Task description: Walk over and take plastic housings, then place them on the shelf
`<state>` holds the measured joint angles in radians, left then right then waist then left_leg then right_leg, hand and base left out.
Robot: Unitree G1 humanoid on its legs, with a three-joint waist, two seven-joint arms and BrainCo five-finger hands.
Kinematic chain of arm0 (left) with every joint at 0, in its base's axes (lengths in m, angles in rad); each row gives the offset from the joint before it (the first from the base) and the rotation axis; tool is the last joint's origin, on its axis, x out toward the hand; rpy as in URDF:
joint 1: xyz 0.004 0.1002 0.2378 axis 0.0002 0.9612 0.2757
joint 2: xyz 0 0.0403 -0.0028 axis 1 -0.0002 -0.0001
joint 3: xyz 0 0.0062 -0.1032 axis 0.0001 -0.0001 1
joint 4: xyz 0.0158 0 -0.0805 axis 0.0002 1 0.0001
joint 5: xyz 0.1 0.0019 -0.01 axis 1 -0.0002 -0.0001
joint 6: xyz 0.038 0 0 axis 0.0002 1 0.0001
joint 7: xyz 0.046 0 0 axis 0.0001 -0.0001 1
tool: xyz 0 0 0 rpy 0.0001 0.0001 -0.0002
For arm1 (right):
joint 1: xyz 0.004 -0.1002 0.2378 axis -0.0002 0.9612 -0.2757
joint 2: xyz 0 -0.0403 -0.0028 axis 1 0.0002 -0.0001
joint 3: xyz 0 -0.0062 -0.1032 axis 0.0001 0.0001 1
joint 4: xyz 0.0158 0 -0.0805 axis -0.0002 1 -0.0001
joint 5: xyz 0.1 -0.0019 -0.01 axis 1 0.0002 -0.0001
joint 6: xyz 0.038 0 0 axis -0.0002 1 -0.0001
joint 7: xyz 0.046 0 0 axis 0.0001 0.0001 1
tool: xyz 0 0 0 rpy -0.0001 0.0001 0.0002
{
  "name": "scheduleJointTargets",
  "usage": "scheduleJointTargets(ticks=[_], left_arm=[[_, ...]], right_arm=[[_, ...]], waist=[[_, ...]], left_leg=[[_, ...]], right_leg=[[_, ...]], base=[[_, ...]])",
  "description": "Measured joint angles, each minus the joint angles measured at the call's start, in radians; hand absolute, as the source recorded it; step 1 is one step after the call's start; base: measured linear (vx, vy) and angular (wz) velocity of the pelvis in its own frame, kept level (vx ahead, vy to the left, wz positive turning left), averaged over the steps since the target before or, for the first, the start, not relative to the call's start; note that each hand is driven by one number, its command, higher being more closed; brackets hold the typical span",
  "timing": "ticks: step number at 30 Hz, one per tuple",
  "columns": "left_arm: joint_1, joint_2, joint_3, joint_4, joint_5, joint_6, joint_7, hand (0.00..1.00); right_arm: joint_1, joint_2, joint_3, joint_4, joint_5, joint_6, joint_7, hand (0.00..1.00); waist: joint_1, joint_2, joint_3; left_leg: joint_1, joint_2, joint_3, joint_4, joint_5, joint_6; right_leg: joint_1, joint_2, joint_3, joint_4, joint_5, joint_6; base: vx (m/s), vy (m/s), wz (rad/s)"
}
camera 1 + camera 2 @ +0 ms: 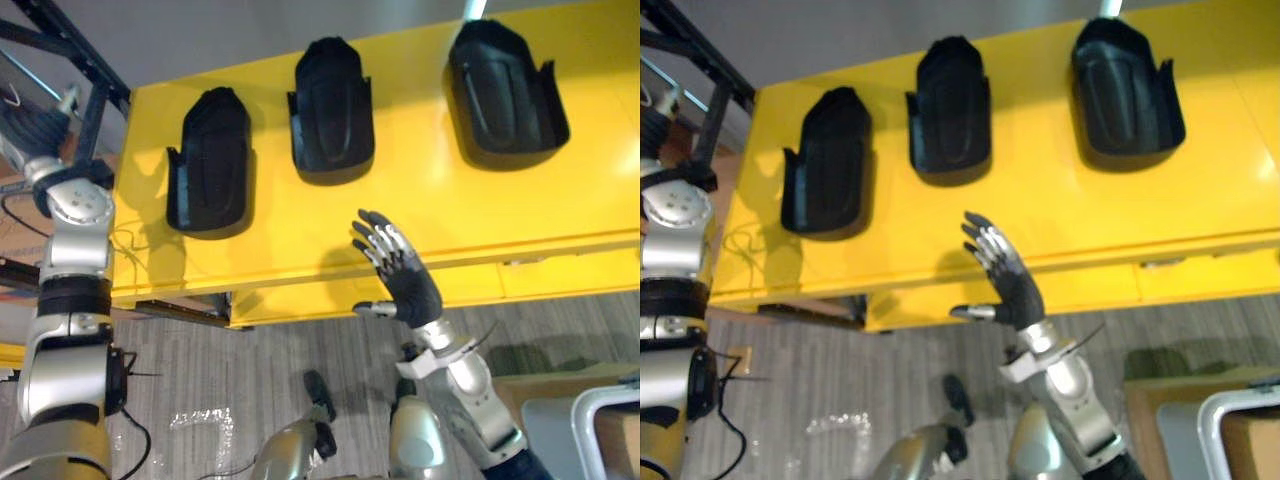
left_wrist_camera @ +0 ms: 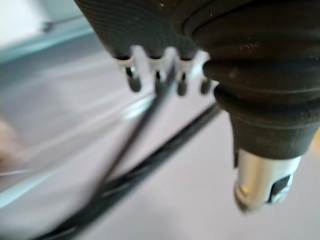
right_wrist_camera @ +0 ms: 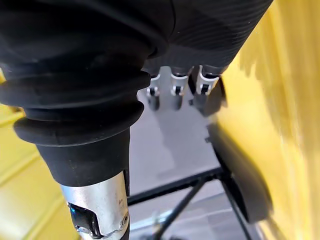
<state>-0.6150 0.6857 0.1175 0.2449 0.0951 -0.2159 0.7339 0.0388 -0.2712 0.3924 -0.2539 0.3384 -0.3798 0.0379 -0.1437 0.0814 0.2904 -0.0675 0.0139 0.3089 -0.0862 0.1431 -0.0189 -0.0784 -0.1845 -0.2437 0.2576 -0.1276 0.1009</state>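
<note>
housings (image 1: 212, 160) lay three abreast on the yellow top (image 1: 560, 210), long axes running away from the robot, middle housing (image 1: 333, 110) just beyond the empty spread-fingered right hand (image 1: 412, 285), left hand (image 1: 38, 128) far off.

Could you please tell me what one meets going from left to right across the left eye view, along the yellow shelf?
left black housing → middle black housing → right robot hand, open, over the front edge of the yellow shelf → right black housing
</note>
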Motion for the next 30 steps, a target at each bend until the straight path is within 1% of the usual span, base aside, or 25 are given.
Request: scheduleJointTargets(ticks=[1,2,3,4,5,6,7,9,10,12,13,15,16,18,20,21,23,24,26,27,28,29,30], left_arm=[[0.104,-0.040,0.015,-0.112,-0.001,-0.029,-0.018,0.00],[0.202,-0.104,0.040,-0.218,0.000,-0.052,-0.048,0.00],[0.254,-0.139,0.045,-0.268,-0.001,-0.062,-0.064,0.00],[0.359,-0.209,0.044,-0.358,-0.001,-0.083,-0.099,0.00],[0.413,-0.246,0.044,-0.403,0.000,-0.090,-0.122,0.00],[0.508,-0.312,0.029,-0.475,0.000,-0.106,-0.159,0.00],[0.588,-0.370,0.011,-0.521,0.000,-0.124,-0.196,0.00],[0.692,-0.429,-0.013,-0.562,0.003,-0.146,-0.240,0.00],[0.749,-0.456,-0.025,-0.571,-0.001,-0.155,-0.270,0.00],[0.806,-0.479,-0.039,-0.574,0.001,-0.156,-0.288,0.00],[0.831,-0.487,-0.044,-0.573,-0.005,-0.156,-0.291,0.00],[0.862,-0.504,-0.044,-0.571,-0.004,-0.154,-0.290,0.00],[0.882,-0.512,-0.051,-0.555,-0.021,-0.153,-0.280,0.00],[0.894,-0.529,-0.050,-0.526,-0.045,-0.152,-0.276,0.00],[0.895,-0.548,-0.050,-0.442,-0.037,-0.148,-0.276,0.00],[0.897,-0.548,-0.049,-0.411,-0.039,-0.144,-0.278,0.00],[0.904,-0.548,-0.052,-0.271,-0.041,-0.123,-0.286,0.00],[0.907,-0.548,-0.052,-0.233,-0.041,-0.120,-0.292,0.00],[0.915,-0.548,-0.053,-0.092,-0.039,-0.112,-0.318,0.00],[0.915,-0.548,-0.053,-0.068,-0.040,-0.112,-0.322,0.00],[0.915,-0.547,-0.053,-0.040,-0.040,-0.111,-0.332,0.00],[0.914,-0.547,-0.055,-0.023,-0.039,-0.112,-0.349,0.00],[0.912,-0.547,-0.060,-0.015,-0.036,-0.112,-0.358,0.00]], right_arm=[[0.016,0.006,-0.003,0.000,-0.022,-0.006,-0.014,0.00],[0.026,0.014,-0.015,0.001,-0.050,-0.010,-0.026,0.00],[0.027,0.018,-0.021,0.003,-0.063,-0.012,-0.038,0.00],[0.027,0.022,-0.035,0.014,-0.088,-0.013,-0.053,0.00],[0.024,0.026,-0.044,0.022,-0.103,-0.015,-0.064,0.00],[0.021,0.028,-0.065,0.040,-0.127,-0.015,-0.084,0.00],[0.020,0.029,-0.091,0.051,-0.145,-0.015,-0.103,0.00],[0.003,0.024,-0.132,0.075,-0.182,-0.012,-0.127,0.00],[-0.016,0.019,-0.156,0.086,-0.197,-0.004,-0.140,0.00],[-0.050,0.016,-0.192,0.102,-0.199,0.011,-0.153,0.00],[-0.084,0.014,-0.212,0.122,-0.208,0.033,-0.164,0.00],[-0.141,0.006,-0.218,0.172,-0.215,0.063,-0.171,0.00],[-0.208,-0.003,-0.219,0.238,-0.215,0.108,-0.171,0.00],[-0.283,-0.008,-0.219,0.320,-0.215,0.146,-0.175,0.00],[-0.405,-0.014,-0.218,0.438,-0.216,0.214,-0.194,0.00],[-0.439,-0.015,-0.218,0.473,-0.216,0.229,-0.193,0.00],[-0.557,-0.032,-0.216,0.614,-0.214,0.274,-0.192,0.00],[-0.587,-0.036,-0.215,0.652,-0.214,0.278,-0.192,0.00],[-0.666,-0.047,-0.215,0.772,-0.214,0.279,-0.193,0.00],[-0.679,-0.047,-0.215,0.792,-0.214,0.279,-0.194,0.00],[-0.707,-0.047,-0.215,0.825,-0.216,0.279,-0.196,0.00],[-0.740,-0.046,-0.214,0.863,-0.218,0.279,-0.201,0.00],[-0.757,-0.047,-0.215,0.881,-0.226,0.279,-0.213,0.00]], waist=[[0.011,-0.004,-0.042],[0.025,-0.007,-0.070],[0.027,-0.008,-0.079],[0.027,-0.007,-0.103],[0.031,-0.007,-0.114],[0.054,-0.007,-0.126],[0.071,-0.003,-0.133],[0.088,-0.002,-0.137],[0.106,-0.002,-0.144],[0.129,-0.006,-0.158],[0.135,-0.011,-0.164],[0.138,-0.023,-0.172],[0.154,-0.036,-0.178],[0.172,-0.048,-0.183],[0.198,-0.061,-0.183],[0.207,-0.063,-0.181],[0.253,-0.074,-0.178],[0.262,-0.076,-0.177],[0.296,-0.090,-0.168],[0.297,-0.095,-0.165],[0.301,-0.106,-0.154],[0.312,-0.111,-0.140],[0.316,-0.110,-0.133]], left_leg=[[0.006,0.001,-0.004,0.000,0.000,0.000],[0.023,0.001,-0.019,0.000,0.000,0.000],[0.032,0.000,-0.035,0.000,0.000,0.000],[0.039,-0.001,-0.057,-0.001,0.000,0.000],[0.041,0.000,-0.062,-0.002,0.000,0.000],[0.048,0.005,-0.075,-0.002,-0.001,-0.002],[0.049,0.010,-0.090,-0.003,-0.006,-0.004],[0.050,0.013,-0.107,-0.003,-0.012,-0.008],[0.050,0.016,-0.108,-0.003,-0.013,-0.007],[0.048,0.017,-0.108,-0.003,-0.014,-0.006],[0.049,0.017,-0.110,-0.003,-0.012,-0.007],[0.049,0.015,-0.111,-0.003,-0.010,-0.007],[0.048,0.015,-0.112,-0.003,-0.006,-0.007],[0.044,0.014,-0.126,-0.003,-0.005,-0.008],[0.028,0.011,-0.158,-0.003,0.006,-0.002],[0.025,0.011,-0.161,-0.003,0.007,-0.003],[0.011,0.012,-0.165,-0.003,0.009,-0.001],[0.008,0.012,-0.167,-0.003,0.011,0.001],[0.003,0.007,-0.181,-0.003,0.016,0.003],[0.001,0.005,-0.190,-0.003,0.017,0.003],[-0.002,0.004,-0.194,-0.003,0.021,0.006],[-0.002,0.004,-0.199,-0.003,0.024,0.010],[-0.002,0.004,-0.200,-0.002,0.024,0.010]], right_leg=[[0.025,0.005,-0.007,-0.034,0.009,0.001],[0.058,0.012,-0.013,-0.066,0.019,0.002],[0.082,0.013,-0.027,-0.081,0.023,0.004],[0.113,0.014,-0.054,-0.102,0.027,0.004],[0.122,0.017,-0.062,-0.109,0.028,0.004],[0.138,0.025,-0.071,-0.121,0.033,0.000],[0.154,0.033,-0.092,-0.138,0.037,-0.002],[0.172,0.040,-0.113,-0.153,0.037,-0.003],[0.178,0.044,-0.117,-0.166,0.040,-0.004],[0.188,0.049,-0.123,-0.189,0.053,0.000],[0.204,0.051,-0.134,-0.203,0.064,0.001],[0.213,0.051,-0.142,-0.213,0.071,0.003],[0.218,0.052,-0.143,-0.218,0.074,0.005],[0.219,0.059,-0.145,-0.220,0.074,0.005],[0.218,0.060,-0.173,-0.226,0.074,0.007],[0.218,0.060,-0.178,-0.227,0.075,0.008],[0.224,0.066,-0.196,-0.251,0.093,-0.003],[0.228,0.068,-0.200,-0.255,0.097,-0.003],[0.239,0.070,-0.214,-0.272,0.108,0.001],[0.241,0.070,-0.222,-0.272,0.109,0.001],[0.241,0.072,-0.229,-0.271,0.107,-0.002],[0.241,0.073,-0.229,-0.270,0.106,-0.005],[0.241,0.073,-0.229,-0.268,0.105,-0.006]], base=[[0.09,0.016,0.07],[0.09,0.010,0.10],[0.09,0.017,0.28],[0.06,0.013,0.38],[0.03,0.006,0.35],[-0.02,-0.014,0.30],[-0.05,-0.014,0.26],[-0.09,0.001,0.28],[-0.09,0.011,0.16],[-0.07,0.028,0.07],[-0.05,0.044,0.17],[-0.03,0.040,0.12],[-0.04,0.032,0.01],[-0.02,0.011,0.11],[0.01,0.013,0.41],[0.01,0.021,0.32],[0.03,0.003,0.20],[0.06,-0.004,0.19],[0.07,-0.003,0.19],[0.06,-0.003,0.27],[0.04,-0.011,0.20],[0.03,-0.013,0.12],[0.01,-0.012,0.03]])
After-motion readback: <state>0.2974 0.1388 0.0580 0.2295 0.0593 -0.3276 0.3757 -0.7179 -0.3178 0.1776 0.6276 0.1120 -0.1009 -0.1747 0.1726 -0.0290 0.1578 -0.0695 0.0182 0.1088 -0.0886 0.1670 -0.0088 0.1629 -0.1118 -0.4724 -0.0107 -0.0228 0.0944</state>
